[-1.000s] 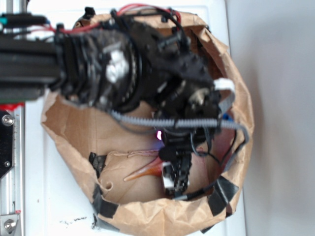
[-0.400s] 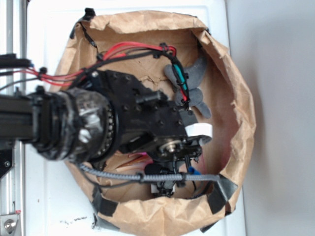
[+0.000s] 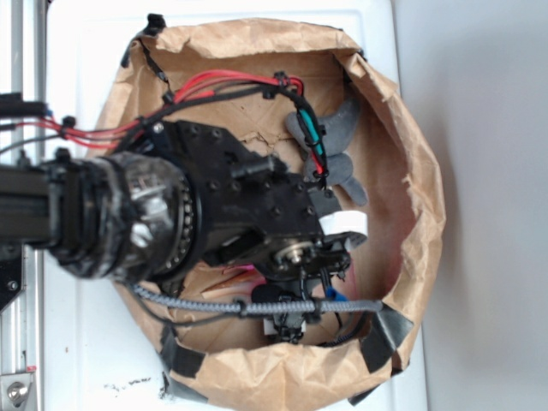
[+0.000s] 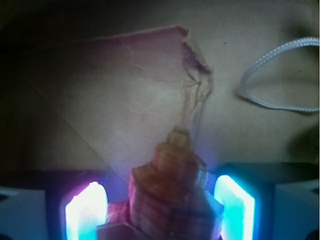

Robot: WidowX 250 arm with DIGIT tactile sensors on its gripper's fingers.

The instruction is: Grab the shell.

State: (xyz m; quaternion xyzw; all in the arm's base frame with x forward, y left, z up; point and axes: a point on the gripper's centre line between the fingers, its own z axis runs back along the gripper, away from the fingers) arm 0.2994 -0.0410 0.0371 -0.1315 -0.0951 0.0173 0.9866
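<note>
The shell [image 4: 172, 190], orange-brown and ribbed, fills the gap between my two glowing fingers in the wrist view. Its bulbous body meets the right pad [image 4: 234, 207], and a pink-lit part reaches the left pad [image 4: 87, 212]. Its thin tail points away over the brown paper floor. My gripper [image 4: 160, 210] is shut on it. In the exterior view the gripper [image 3: 289, 324] hangs low inside the brown paper bag [image 3: 411, 128], near the front wall. Only an orange sliver of the shell [image 3: 233, 276] shows beside the arm.
A grey plush toy [image 3: 338, 150] lies at the back right of the bag floor. Black tape [image 3: 381, 338] holds the bag's crumpled front rim. A white cord loop [image 4: 275, 75] and a torn paper flap [image 4: 195, 65] lie ahead of the fingers. A metal rail [image 3: 17, 377] runs along the left.
A second ago the arm covered the back of the bag; it has swung toward the front wall, uncovering the plush toy. Over the last half second it has barely moved.
</note>
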